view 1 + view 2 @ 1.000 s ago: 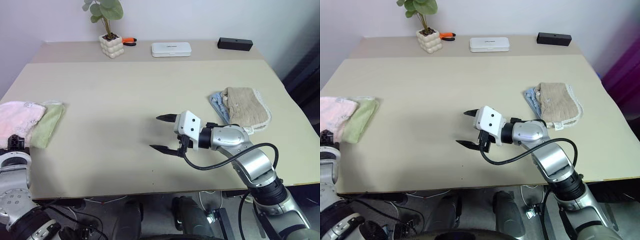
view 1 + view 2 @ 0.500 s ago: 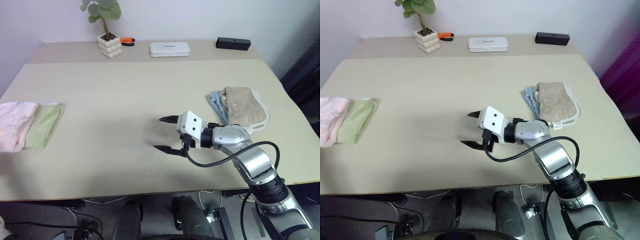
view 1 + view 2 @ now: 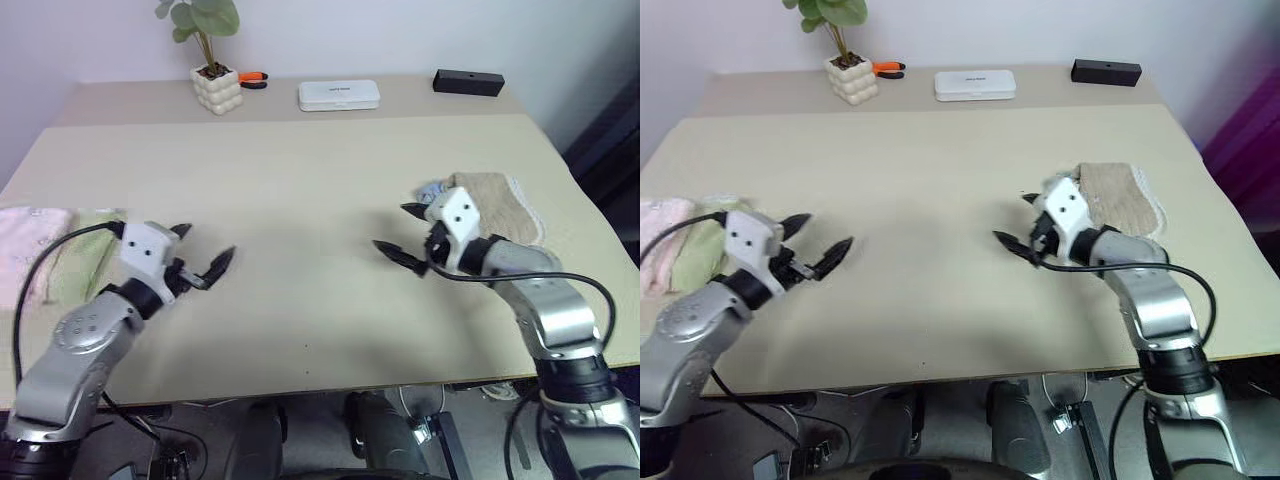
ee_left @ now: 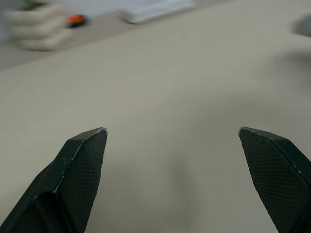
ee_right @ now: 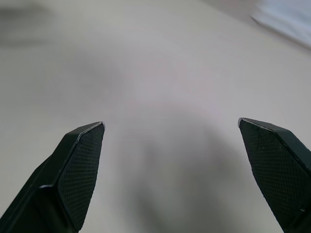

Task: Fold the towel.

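Nearest the camera, the left gripper [image 3: 203, 253] was held above the near left part of the table [image 3: 300, 190], its two black fingers spread wide with nothing between them, pointed toward the table's middle. The right gripper [image 3: 398, 235] was held over the right half of the table, likewise spread wide and empty, its fingertips aimed toward the left. The two grippers were kept well apart, with bare tabletop between them.

At the left edge of the table the pink towel [image 3: 28, 245] was seen lying flat, touched by neither gripper, with a light green towel [image 3: 88, 262] just beside it on the inner side, partly hidden by the left arm. Just behind the right gripper, a beige towel [image 3: 492, 203] was laid over a blue one [image 3: 432, 190] near the right edge.

Along the far edge were set a potted plant [image 3: 213, 55], an orange-handled tool [image 3: 256, 79], a white case [image 3: 338, 95] and a black box [image 3: 468, 82].
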Action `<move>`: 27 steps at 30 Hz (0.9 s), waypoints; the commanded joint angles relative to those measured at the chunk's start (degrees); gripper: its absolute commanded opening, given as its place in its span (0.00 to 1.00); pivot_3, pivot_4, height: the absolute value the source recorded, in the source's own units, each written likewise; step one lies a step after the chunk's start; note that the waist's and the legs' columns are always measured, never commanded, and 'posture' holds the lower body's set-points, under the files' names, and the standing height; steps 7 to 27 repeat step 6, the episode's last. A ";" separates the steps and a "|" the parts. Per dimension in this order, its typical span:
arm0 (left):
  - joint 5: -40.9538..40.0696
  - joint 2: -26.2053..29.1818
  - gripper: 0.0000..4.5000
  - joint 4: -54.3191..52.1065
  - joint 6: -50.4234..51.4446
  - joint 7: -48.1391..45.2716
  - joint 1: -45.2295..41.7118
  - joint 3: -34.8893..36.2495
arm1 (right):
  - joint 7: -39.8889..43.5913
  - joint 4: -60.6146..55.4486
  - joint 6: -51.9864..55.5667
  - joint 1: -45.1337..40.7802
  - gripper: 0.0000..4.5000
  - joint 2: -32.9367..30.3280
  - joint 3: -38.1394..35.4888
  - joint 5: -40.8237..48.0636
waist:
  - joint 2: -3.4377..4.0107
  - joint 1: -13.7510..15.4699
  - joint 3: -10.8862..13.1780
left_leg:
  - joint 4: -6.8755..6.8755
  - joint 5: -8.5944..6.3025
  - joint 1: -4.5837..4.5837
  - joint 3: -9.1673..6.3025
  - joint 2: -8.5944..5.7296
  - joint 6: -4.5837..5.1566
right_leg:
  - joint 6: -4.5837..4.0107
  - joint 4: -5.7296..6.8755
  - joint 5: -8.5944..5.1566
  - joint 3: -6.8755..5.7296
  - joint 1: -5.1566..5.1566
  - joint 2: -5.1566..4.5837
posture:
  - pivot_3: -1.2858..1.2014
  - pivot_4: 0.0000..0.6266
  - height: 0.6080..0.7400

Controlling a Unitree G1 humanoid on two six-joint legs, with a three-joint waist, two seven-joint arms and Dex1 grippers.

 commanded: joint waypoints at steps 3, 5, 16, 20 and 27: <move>3.20 0.05 0.98 1.81 -1.65 -6.53 -1.50 -1.72 | -0.11 -5.23 0.96 4.42 1.00 -2.33 -3.98 2.30 | 0.06 -0.19 0.01 | -0.19 0.01 0.14 -0.02 0.12 0.01 | -0.01 0.04 -0.02 0.00 -0.01 0.17 | 0.52 0.24 0.98; 4.32 -0.95 0.98 3.02 -2.26 -7.31 -2.46 -2.11 | -0.42 -5.66 0.68 5.44 1.00 -2.46 -4.37 2.41 | 0.06 -0.18 0.02 | -0.18 0.01 0.15 -0.02 0.16 0.02 | -0.09 0.04 -0.06 0.02 -0.01 0.23 | 0.52 0.24 0.98; 4.80 -1.46 0.98 3.56 -2.46 -7.73 -2.87 -2.33 | -0.65 -5.72 0.55 5.72 1.00 -2.42 -4.45 2.48 | 0.06 -0.18 0.02 | -0.15 0.01 0.15 -0.02 0.16 0.01 | -0.15 0.05 -0.09 0.02 0.00 0.23 | 0.52 0.24 0.98; 4.80 -1.46 0.98 3.56 -2.46 -7.73 -2.87 -2.33 | -0.65 -5.72 0.55 5.72 1.00 -2.42 -4.45 2.48 | 0.06 -0.18 0.02 | -0.15 0.01 0.15 -0.02 0.16 0.01 | -0.15 0.05 -0.09 0.02 0.00 0.23 | 0.52 0.24 0.98; 4.80 -1.46 0.98 3.56 -2.46 -7.73 -2.87 -2.33 | -0.65 -5.72 0.55 5.72 1.00 -2.42 -4.45 2.48 | 0.06 -0.18 0.02 | -0.15 0.01 0.15 -0.02 0.16 0.01 | -0.15 0.05 -0.09 0.02 0.00 0.23 | 0.52 0.24 0.98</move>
